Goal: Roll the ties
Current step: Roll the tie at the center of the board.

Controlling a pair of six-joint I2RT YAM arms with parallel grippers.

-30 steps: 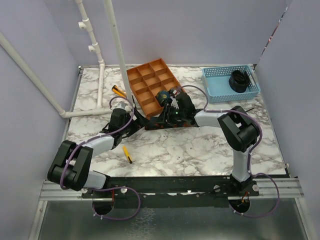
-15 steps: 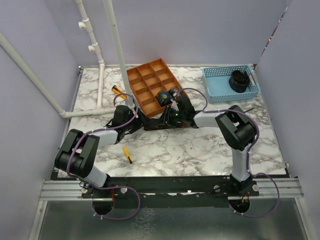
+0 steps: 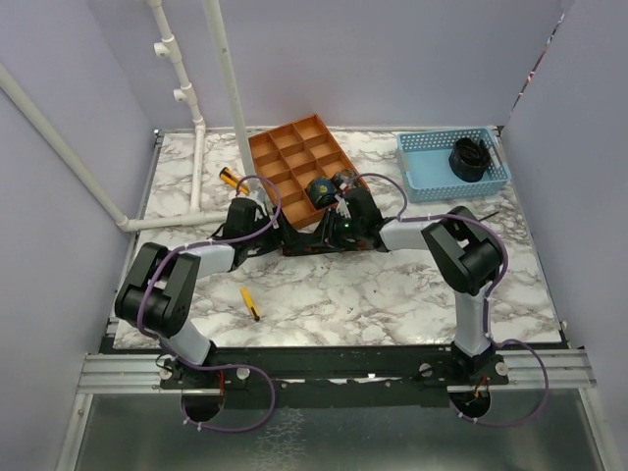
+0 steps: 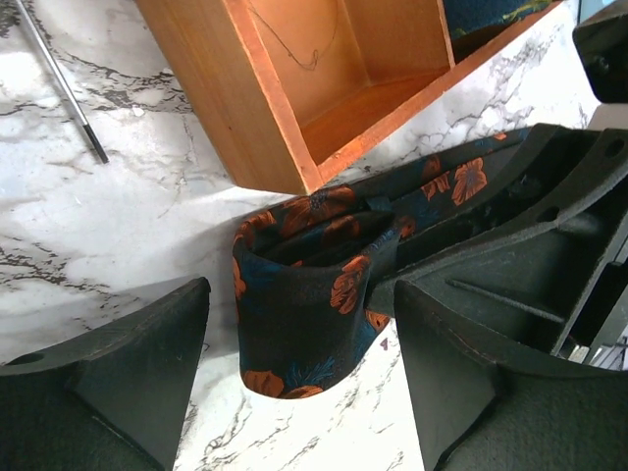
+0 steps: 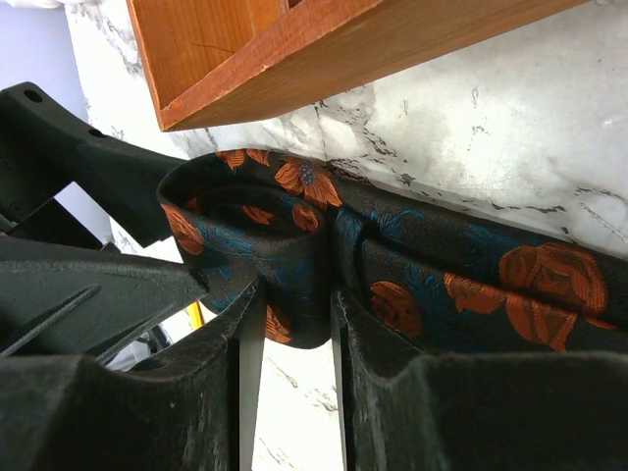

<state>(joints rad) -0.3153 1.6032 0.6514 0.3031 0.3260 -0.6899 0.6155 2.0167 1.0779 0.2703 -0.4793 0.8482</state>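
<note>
Your right claw [image 5: 289, 306] is pinched shut on the folded end of the floral tie [image 5: 442, 265], pinning it so the roll can start. Your left claw [image 4: 299, 309] stands wide open around the loop and does not touch it. The tie lies on the bench [image 4: 118, 216] at six o'clock of the orange divider tray [image 4: 265, 108]. Since a second ago, your left arm has folded in closer.

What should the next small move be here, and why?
Probably close the left gripper on the loop of the tie: its fingers straddle the loop without touching it, while the right gripper pinches the fold beside the tray, so a second grip would let the rolling go on.
</note>
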